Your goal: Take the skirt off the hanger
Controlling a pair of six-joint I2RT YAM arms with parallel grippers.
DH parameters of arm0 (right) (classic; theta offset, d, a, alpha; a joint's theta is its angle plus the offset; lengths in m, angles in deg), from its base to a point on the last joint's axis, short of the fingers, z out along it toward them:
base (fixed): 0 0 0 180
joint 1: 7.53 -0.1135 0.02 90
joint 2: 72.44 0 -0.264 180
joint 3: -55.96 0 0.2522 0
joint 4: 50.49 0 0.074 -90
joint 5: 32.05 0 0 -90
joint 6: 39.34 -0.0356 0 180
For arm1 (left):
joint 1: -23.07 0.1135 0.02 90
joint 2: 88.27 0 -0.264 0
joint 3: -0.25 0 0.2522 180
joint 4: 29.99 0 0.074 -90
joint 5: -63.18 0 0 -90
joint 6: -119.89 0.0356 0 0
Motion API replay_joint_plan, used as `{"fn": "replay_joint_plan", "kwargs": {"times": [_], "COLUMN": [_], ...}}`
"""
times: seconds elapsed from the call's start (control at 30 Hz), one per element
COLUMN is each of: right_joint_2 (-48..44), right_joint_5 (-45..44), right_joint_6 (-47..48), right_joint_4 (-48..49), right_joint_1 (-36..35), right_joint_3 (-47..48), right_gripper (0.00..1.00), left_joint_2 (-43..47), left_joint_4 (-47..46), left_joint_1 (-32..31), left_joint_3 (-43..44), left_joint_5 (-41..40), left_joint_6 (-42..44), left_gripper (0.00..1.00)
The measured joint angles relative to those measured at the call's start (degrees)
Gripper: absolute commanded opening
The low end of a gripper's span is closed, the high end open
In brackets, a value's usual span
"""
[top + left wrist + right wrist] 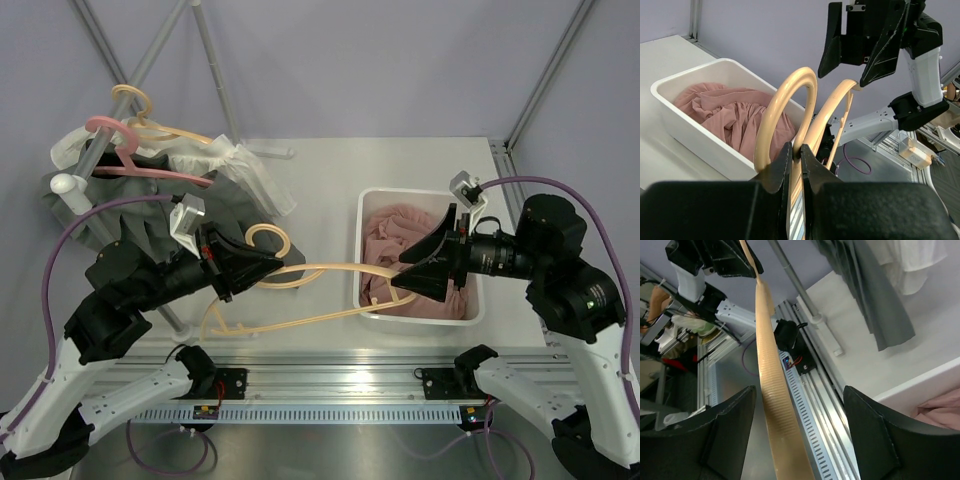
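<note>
The white bin [400,190] is holding the pink skirt [395,235], which is lying bunched inside it and, as far as these views show, free of the beige hanger [320,268]. The hanger is reaching from left of the bin across its left rim to about its middle. Left of the bin, your left gripper [278,262] is pinching the hanger by its hook, jaws pressed tight on it. Above the bin, your right gripper [397,272] is hovering with jaws spread, the hanger's arm passing between them untouched. You are best closing your right gripper on the hanger's arm next, as its tip is already clearing the rim without snagging cloth.
</note>
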Motion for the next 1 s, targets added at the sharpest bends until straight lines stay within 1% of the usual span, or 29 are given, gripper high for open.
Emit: {"fn": "replay_joint_plan", "kwargs": {"times": [0.03,0.3,0.33,0.37,0.47,0.53,0.57,0.6,0.63,0.67,0.7,0.73,0.77,0.8,1.0], "right_joint_2": [0.22,0.42,0.20,0.02,-0.13,-0.02,0.11,0.28,0.44,0.52,0.44,0.39,0.39,0.42,0.46], "right_joint_5": [1.20,7.39,7.91,8.44,9.90,10.47,10.78,11.47,12.28,13.07,13.00,12.83,12.79,12.48,6.64], "right_joint_6": [-0.09,-0.48,-0.52,-0.55,-0.81,-0.81,-0.90,-0.90,-0.48,-0.72,-0.55,-0.59,-0.55,-0.59,-0.42], "right_joint_4": [0.00,0.26,0.42,0.59,1.22,1.75,1.81,1.84,2.21,2.67,2.84,2.86,2.95,3.17,1.27], "right_joint_1": [0.00,0.00,0.00,0.00,0.00,-0.02,-0.13,-0.20,-0.33,-0.76,-0.92,-0.98,-1.01,-1.07,-1.38], "right_joint_3": [-0.57,-3.15,-3.50,-3.85,-4.87,-5.57,-5.81,-5.97,-6.05,-6.10,-6.14,-6.14,-6.14,-6.14,-5.35], "right_gripper": [0.73,0.65,0.63,0.57,0.50,0.41,0.35,0.10,0.00,0.00,0.00,0.00,0.00,0.00,0.00], "left_joint_2": [0.02,-0.04,-0.09,-0.17,-0.81,-1.29,-1.57,-1.86,-2.05,-2.32,-2.43,-2.45,-2.40,-2.40,-1.64], "left_joint_4": [0.00,-0.09,-0.13,-0.22,-0.96,-1.42,-1.51,-1.51,-1.22,-1.03,-0.98,-0.94,-1.07,-1.18,-2.21], "left_joint_1": [0.00,0.00,0.00,0.00,0.00,0.00,0.00,0.00,0.17,0.28,0.44,0.50,0.50,0.52,0.22], "left_joint_3": [0.00,0.02,0.02,0.02,0.02,0.02,0.02,0.02,0.02,0.02,0.02,0.02,0.02,0.02,0.02], "left_joint_5": [0.04,0.07,0.04,0.07,0.24,0.37,0.46,0.42,0.24,0.11,-0.09,0.04,0.00,0.07,0.81], "left_joint_6": [0.00,-0.04,-0.07,-0.11,-0.33,-0.50,-0.61,-0.61,-0.63,-0.85,-0.87,-1.11,-1.07,-0.96,-1.81], "left_gripper": [0.00,0.00,0.00,0.00,0.00,0.00,0.00,0.00,0.00,0.00,0.08,0.25,0.49,0.99,0.99]}}
